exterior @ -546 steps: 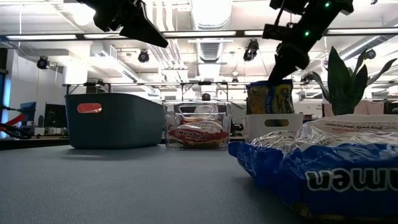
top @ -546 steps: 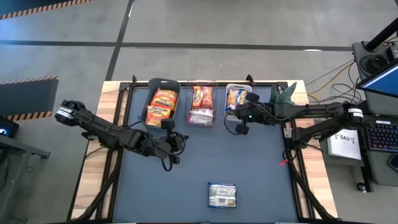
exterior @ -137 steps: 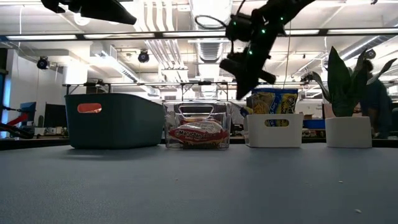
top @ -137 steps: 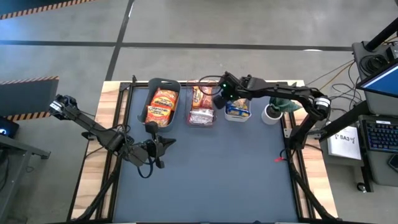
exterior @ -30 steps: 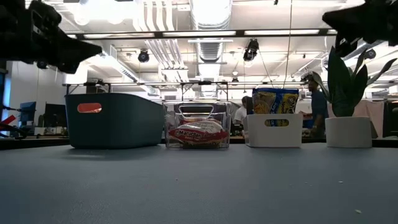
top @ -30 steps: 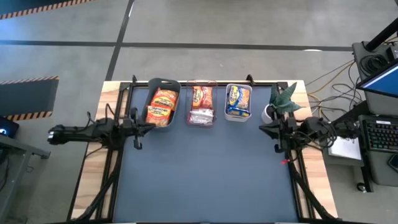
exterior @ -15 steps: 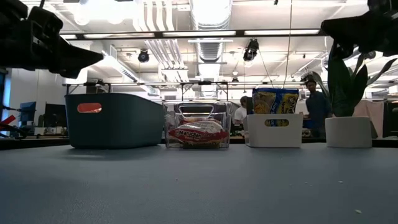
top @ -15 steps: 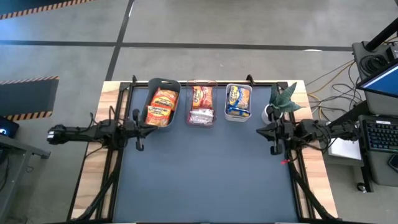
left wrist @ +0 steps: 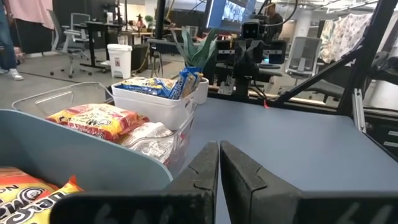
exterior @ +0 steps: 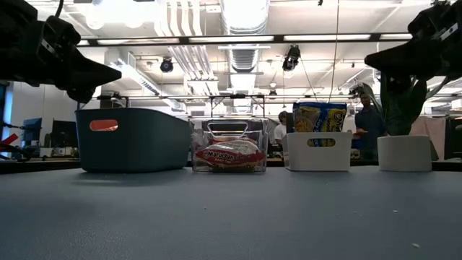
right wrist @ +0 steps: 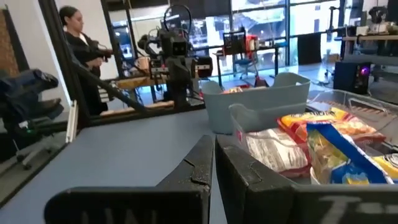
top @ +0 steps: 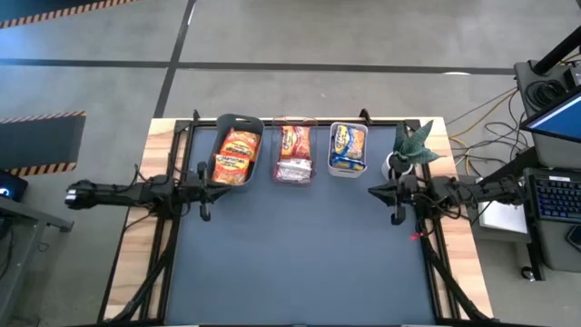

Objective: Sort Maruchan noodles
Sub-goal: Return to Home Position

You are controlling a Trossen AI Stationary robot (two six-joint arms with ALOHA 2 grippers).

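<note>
Both arms lay level at the table's [top: 300, 263] side edges, with the noodles in three bins along the far edge.

The left gripper [top: 207, 189] pointed inward just in front of the dark teal bin [top: 239, 120]. In its wrist view its jaws were pressed together on nothing. The teal bin held the orange packets [top: 236, 154]. Beside it, the clear bin [top: 295, 120] held the red-and-white packets [top: 293, 150]. Next came the white bin [top: 348, 169] with the yellow-and-blue packets [top: 348, 142], and a potted plant [top: 413, 145] stood past it. The right gripper [top: 376, 192] pointed inward from the right edge near the plant, its jaws likewise closed and empty.
</note>
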